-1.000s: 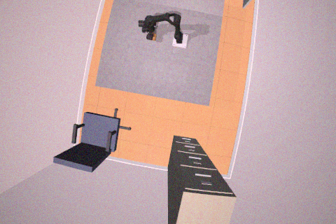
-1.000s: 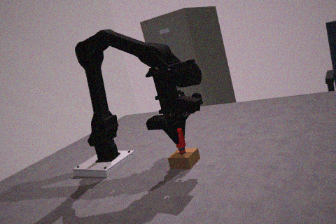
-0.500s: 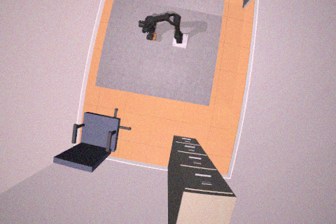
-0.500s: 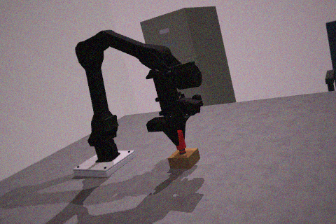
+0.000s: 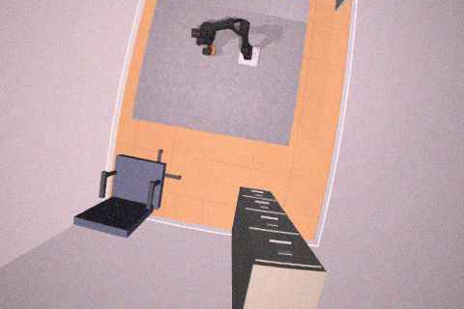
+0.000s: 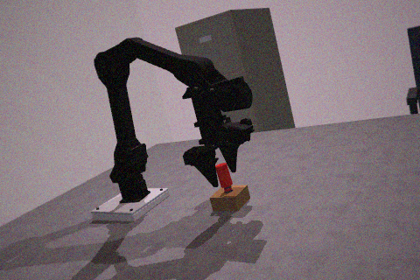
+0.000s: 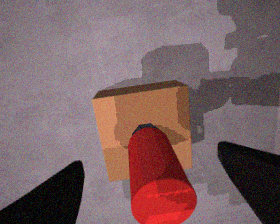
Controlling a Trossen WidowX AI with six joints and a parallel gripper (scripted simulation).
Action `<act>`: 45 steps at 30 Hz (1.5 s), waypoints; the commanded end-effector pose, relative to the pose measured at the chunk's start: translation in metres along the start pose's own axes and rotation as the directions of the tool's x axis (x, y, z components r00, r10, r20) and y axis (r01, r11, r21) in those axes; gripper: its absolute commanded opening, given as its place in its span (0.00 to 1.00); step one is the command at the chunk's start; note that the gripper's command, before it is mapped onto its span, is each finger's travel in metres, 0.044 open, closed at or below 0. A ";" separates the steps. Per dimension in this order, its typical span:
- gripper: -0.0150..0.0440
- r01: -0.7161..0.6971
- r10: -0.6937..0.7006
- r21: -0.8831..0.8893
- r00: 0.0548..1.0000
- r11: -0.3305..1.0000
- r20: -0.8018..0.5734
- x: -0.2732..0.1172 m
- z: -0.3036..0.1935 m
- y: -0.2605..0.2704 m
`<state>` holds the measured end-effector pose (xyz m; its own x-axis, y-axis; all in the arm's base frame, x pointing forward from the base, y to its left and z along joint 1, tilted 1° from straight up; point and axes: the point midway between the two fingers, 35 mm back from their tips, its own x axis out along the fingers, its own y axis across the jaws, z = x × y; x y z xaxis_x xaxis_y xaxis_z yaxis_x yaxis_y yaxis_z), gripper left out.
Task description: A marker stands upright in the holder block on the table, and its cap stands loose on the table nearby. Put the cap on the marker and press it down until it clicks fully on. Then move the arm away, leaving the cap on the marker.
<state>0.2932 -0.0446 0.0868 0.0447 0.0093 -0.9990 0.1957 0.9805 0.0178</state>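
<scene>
Red cap: on the marker, upright in the wooden holder block on the bench. Jaws open around the cap (a gap visible on both sides), pointing down from the bent arm.

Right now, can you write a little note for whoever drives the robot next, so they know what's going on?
Pincer: open, fingers on either side of the cap, not gripping it.
Red cap: on the marker, which stands in the wooden block.
Done: cap put on.
Left: check it is fully clicked on, which I can't tell; press if needed, then move the arm away.
</scene>
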 end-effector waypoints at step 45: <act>0.25 0.003 -0.003 -0.035 1.000 0.999 0.002 -0.063 -0.002 0.000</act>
<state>0.2877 -0.0441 0.1514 0.0443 0.0091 -0.9990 0.1670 0.9858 0.0164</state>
